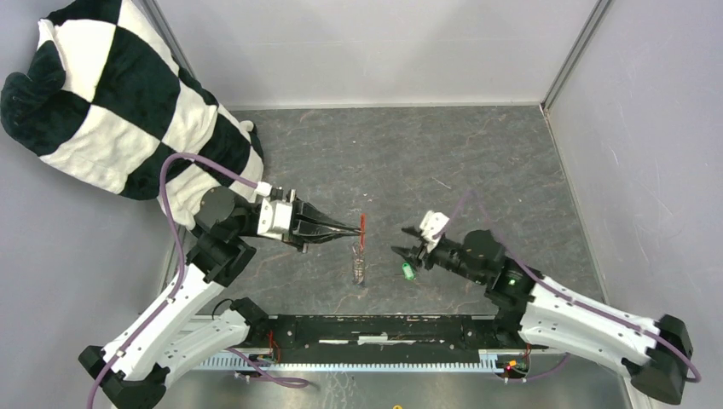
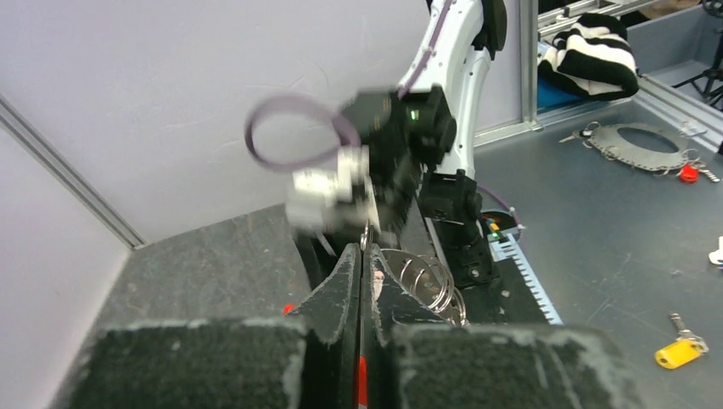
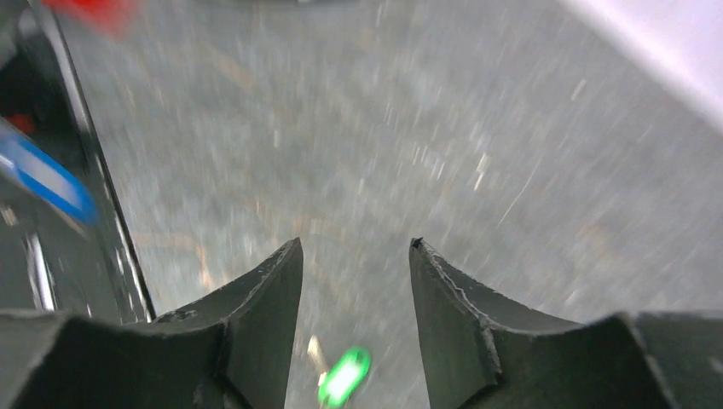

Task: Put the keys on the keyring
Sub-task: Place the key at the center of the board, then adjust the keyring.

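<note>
The left gripper [image 1: 348, 228] is seen shut tight, with the red tag [image 1: 363, 224] of the keyring [image 1: 359, 266] pinched between its tips. The ring and chain hang below the jaws. The right gripper [image 3: 355, 247] is seen with its jaws parted and nothing between them. The green key [image 3: 344, 377] lies on the table [image 1: 477, 162] beneath that gap, back toward the wrist and clear of both fingers. A blue shape [image 3: 51, 179] is blurred off to the left; whether it is the other key cannot be told. The step in hand is judged to be a pick-up. The jaws are best lowered astride the green plastic head, so that the blade is free for threading.
</note>
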{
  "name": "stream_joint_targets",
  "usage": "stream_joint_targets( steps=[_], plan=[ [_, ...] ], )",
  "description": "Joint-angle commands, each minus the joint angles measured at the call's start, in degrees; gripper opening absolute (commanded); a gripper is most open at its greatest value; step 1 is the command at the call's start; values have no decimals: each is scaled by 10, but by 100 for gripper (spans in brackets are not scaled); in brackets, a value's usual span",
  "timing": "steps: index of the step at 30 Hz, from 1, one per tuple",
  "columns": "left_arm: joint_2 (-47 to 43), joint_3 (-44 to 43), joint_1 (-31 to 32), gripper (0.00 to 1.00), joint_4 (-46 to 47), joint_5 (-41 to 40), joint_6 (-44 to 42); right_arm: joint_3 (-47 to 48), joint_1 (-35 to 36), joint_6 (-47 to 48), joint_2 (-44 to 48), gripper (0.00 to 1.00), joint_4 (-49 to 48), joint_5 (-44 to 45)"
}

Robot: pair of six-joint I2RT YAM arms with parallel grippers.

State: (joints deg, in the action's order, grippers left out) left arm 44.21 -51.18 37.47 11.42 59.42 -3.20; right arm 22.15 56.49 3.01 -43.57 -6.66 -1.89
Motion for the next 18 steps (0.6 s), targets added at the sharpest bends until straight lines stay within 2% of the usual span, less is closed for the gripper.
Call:
stream_joint_targets(
  steps=[1, 9, 18],
  plan=[
    [10, 3, 1, 2, 39, -11, 90, 111, -2, 59, 67, 57, -45, -25],
    [28, 10, 1, 2, 69, -42, 145, 225, -2, 74, 17, 55, -117, -227],
    [37, -3, 2, 2, 79, -36, 145, 252, -3, 35, -29, 51, -161, -300]
  ],
)
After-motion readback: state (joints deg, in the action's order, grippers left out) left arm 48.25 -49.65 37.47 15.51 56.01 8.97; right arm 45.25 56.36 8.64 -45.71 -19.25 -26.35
